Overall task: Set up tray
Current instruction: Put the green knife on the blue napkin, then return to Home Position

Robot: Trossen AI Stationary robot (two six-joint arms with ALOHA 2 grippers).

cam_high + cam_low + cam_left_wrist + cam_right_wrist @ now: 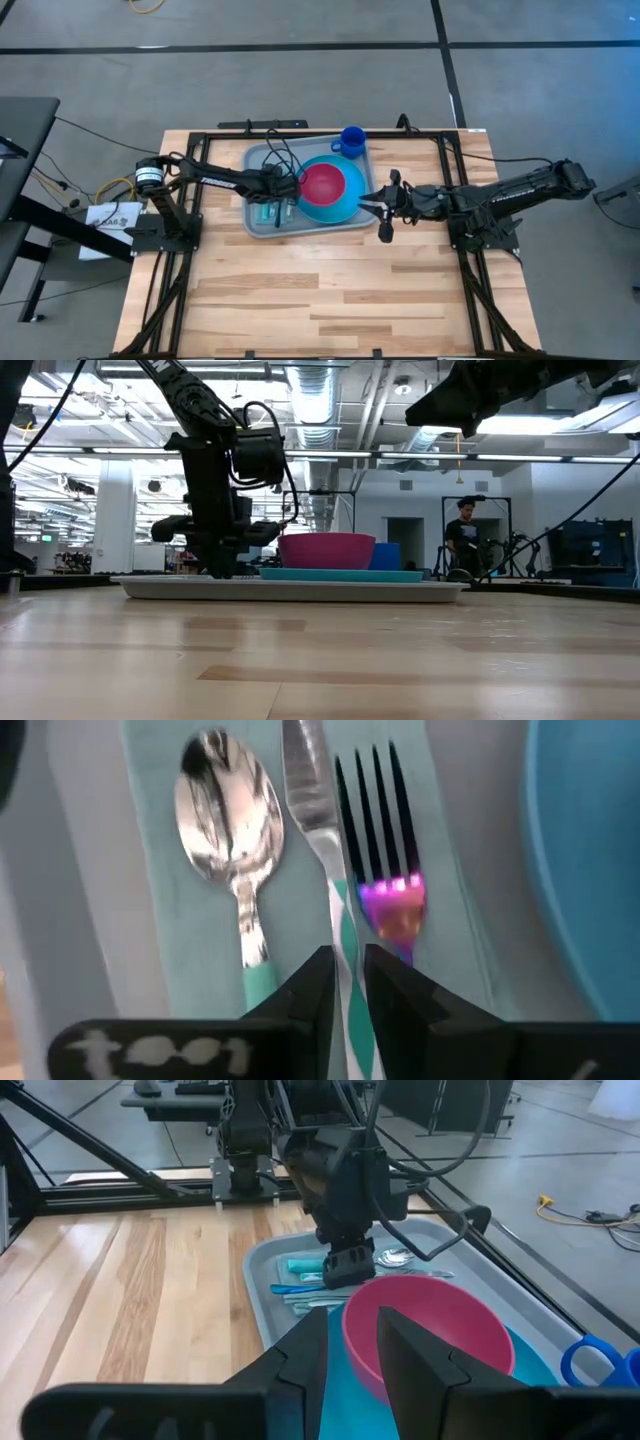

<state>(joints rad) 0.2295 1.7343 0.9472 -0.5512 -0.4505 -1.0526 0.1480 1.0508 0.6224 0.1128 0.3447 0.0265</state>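
Cutlery step, by the look of it; you are at or near its end.

- Tray (262, 226): pale grey-blue plastic, rounded corners, raised rim. It lies flat on the wooden table (330, 300), directly under your left gripper (347, 982) and just ahead of your right gripper (350, 1342).
- Plate (345, 208): round, bright blue, smooth, beside your left gripper. Pink bowl (425, 1325) sits on it. Blue cup (351, 139) at the tray's far corner.
- Teal napkin (160, 870): flat, matte, below your left fingers.
- On it, side by side: knife (308, 790), fork (385, 840) with iridescent neck, shiny spoon (228, 805).
- Left fingers a narrow gap apart over the knife handle; whether they pinch it, I cannot tell.
- Right gripper empty, slightly parted, waiting.

Next likely calls for a straight lift off the knife.
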